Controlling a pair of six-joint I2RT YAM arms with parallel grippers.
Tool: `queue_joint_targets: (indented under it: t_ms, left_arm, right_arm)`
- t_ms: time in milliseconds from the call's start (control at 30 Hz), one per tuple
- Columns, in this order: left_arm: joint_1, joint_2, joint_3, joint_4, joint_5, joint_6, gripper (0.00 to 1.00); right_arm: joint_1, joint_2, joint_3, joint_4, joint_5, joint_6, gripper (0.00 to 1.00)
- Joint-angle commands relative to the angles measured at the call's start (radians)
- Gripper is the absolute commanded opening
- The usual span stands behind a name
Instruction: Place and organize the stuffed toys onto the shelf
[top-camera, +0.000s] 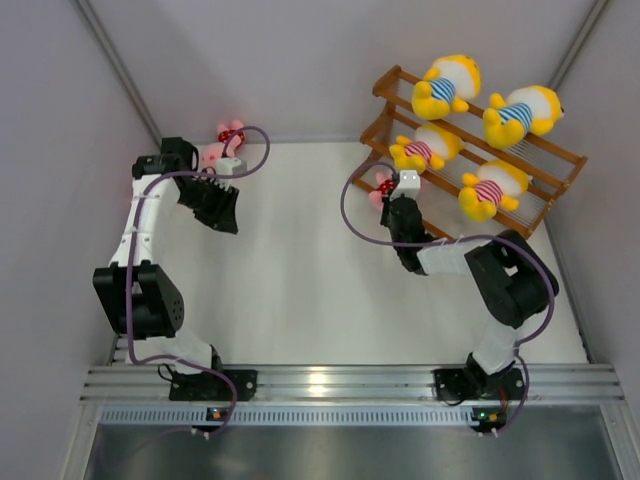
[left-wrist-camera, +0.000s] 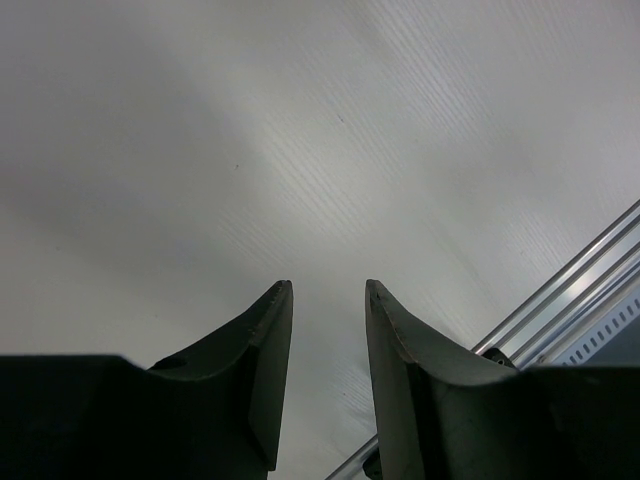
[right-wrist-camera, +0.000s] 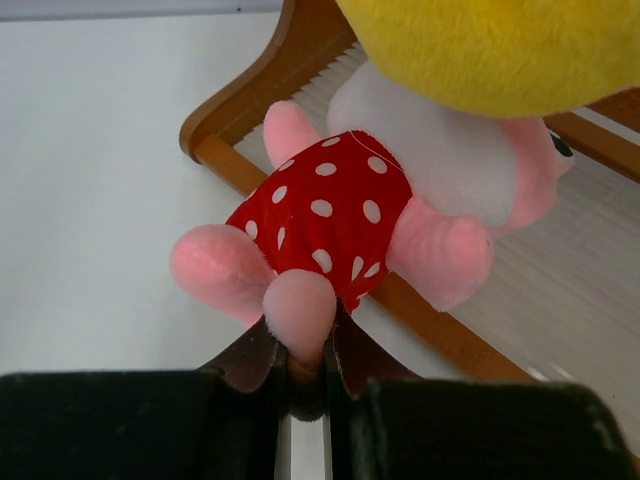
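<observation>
The brown wooden shelf (top-camera: 560, 160) stands at the back right. Two yellow toys in blue stripes (top-camera: 445, 88) (top-camera: 520, 113) lie on its top tier and two in pink stripes (top-camera: 425, 148) (top-camera: 490, 190) on the middle tier. My right gripper (right-wrist-camera: 305, 345) is shut on a leg of a pink toy in a red white-dotted outfit (right-wrist-camera: 330, 215), held at the left end of the lowest tier (right-wrist-camera: 240, 110); in the top view this toy (top-camera: 383, 187) shows by the shelf's corner. Another pink toy (top-camera: 222, 145) lies at the back left. My left gripper (left-wrist-camera: 328, 300) is open and empty over bare table.
The white table (top-camera: 300, 260) is closed in by grey walls on three sides. A metal rail (top-camera: 350, 380) runs along the near edge and shows in the left wrist view (left-wrist-camera: 570, 290). A purple cable (top-camera: 345, 205) loops left of the right wrist.
</observation>
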Motion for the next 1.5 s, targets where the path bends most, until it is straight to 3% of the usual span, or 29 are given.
queue_joint_targets:
  t_ms: [0,67,133,233,300,467,567,700,900,1133,1200,1333,1367,1467]
  left_arm:
    - [0.000,-0.039,0.010,-0.009,0.001,0.025,0.41]
    - [-0.001,-0.037,0.012,-0.010,0.004,0.024,0.41]
    - [0.000,-0.037,0.013,-0.010,0.007,0.021,0.41]
    - [-0.001,-0.039,0.013,-0.010,0.007,0.022,0.41]
    - [-0.001,-0.039,0.013,-0.010,0.007,0.022,0.41]
    - [-0.001,-0.042,0.013,-0.009,0.008,0.027,0.41]
    - [-0.001,-0.042,0.012,-0.009,0.015,0.028,0.41]
    - [0.000,-0.043,0.012,-0.009,0.016,0.030,0.41]
    - [0.000,-0.049,0.004,-0.010,0.019,0.039,0.41]
    - [0.000,-0.045,-0.002,-0.009,0.015,0.045,0.41]
    - [-0.001,-0.043,-0.004,-0.009,0.016,0.045,0.41]
    - [0.000,-0.039,0.006,-0.010,0.015,0.036,0.41]
    - [0.000,-0.037,0.007,-0.010,0.013,0.036,0.41]
    - [-0.001,-0.048,0.006,-0.009,0.008,0.038,0.41]
  right_arm:
    - [-0.022,0.015,0.079,-0.122,0.031,0.042,0.00]
    - [-0.025,0.021,0.099,-0.154,0.031,0.048,0.01]
    - [-0.024,0.021,0.115,-0.205,0.042,0.066,0.09]
    - [-0.024,0.020,0.129,-0.267,0.034,0.092,0.37]
    - [-0.024,0.015,0.133,-0.301,0.022,0.105,0.45]
    - [-0.024,-0.037,0.113,-0.363,0.017,0.123,0.52]
    - [-0.016,-0.078,0.103,-0.393,0.014,0.119,0.66]
    - [0.001,-0.114,0.104,-0.449,-0.007,0.096,0.74]
    - [0.028,-0.202,0.093,-0.515,-0.015,0.083,0.77]
    - [0.116,-0.288,0.119,-0.685,-0.007,-0.021,0.77]
    - [0.148,-0.287,0.138,-0.729,-0.057,-0.070,0.71]
    - [0.160,-0.198,0.295,-0.938,-0.170,-0.246,0.45]
    - [0.160,-0.140,0.326,-0.975,-0.173,-0.274,0.34]
    - [0.160,-0.030,0.443,-1.120,-0.179,-0.363,0.18]
